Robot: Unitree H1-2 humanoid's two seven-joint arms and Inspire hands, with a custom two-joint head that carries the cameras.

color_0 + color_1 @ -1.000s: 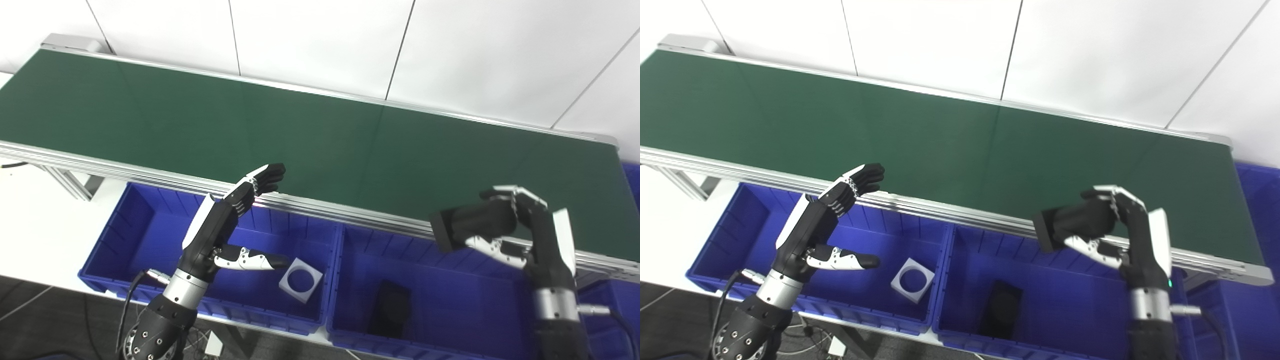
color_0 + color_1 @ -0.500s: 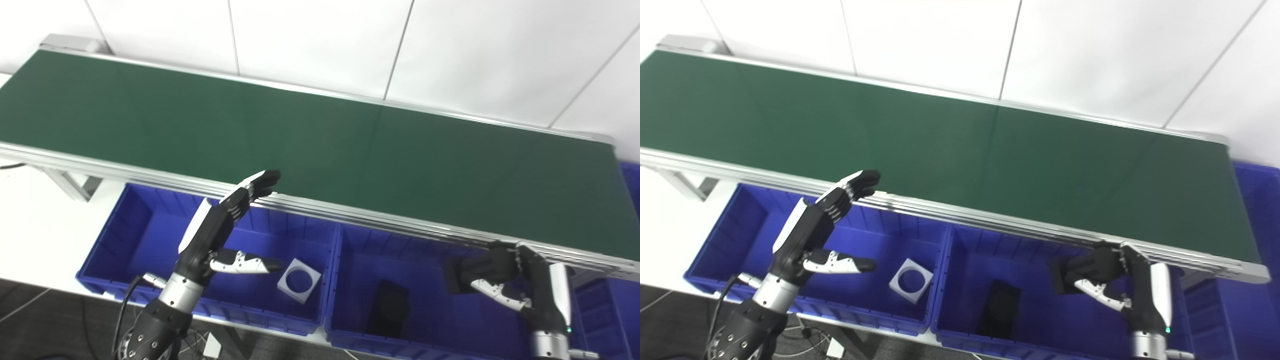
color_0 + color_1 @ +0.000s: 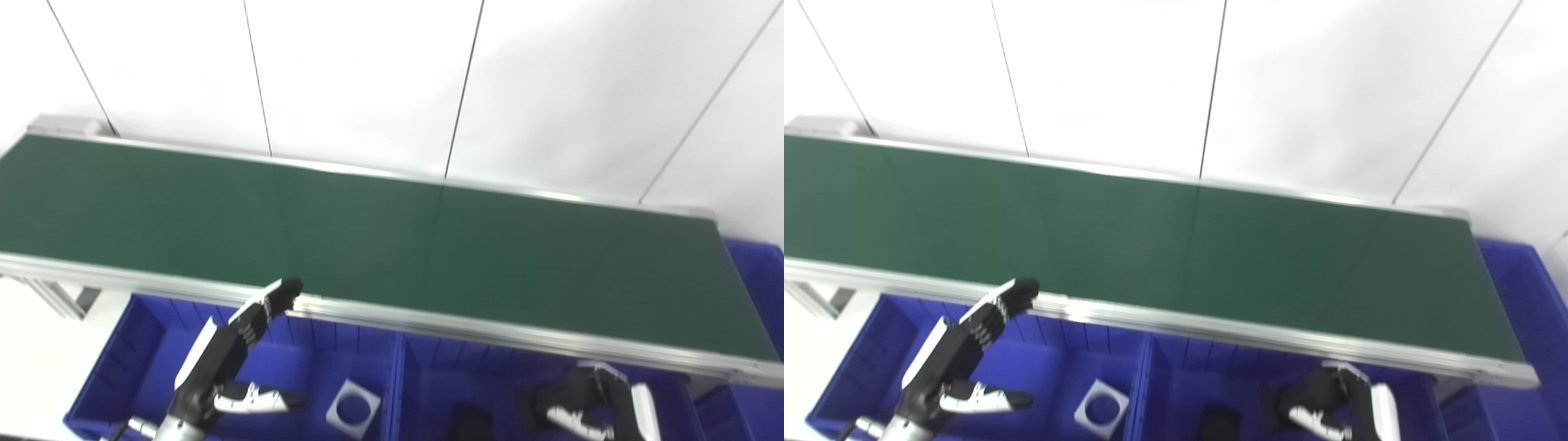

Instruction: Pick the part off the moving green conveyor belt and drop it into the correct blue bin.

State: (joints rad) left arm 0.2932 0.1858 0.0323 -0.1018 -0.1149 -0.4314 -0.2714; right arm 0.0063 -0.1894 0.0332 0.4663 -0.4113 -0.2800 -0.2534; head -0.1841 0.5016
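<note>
Right hand (image 3: 591,401) with part (image 3: 531,405) lower, inside bin (image 3: 429,392).

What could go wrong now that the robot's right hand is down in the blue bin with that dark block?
The right hand is low inside the right blue plastic bin, fingers curled round the dark block. Let go here, the block may land on the black part lying beside it. Lifting out, the hand might clip the conveyor's silver aluminium rail just above. The camera shows only the bins' upper part, and blurred, so the drop is hard to check.
</note>
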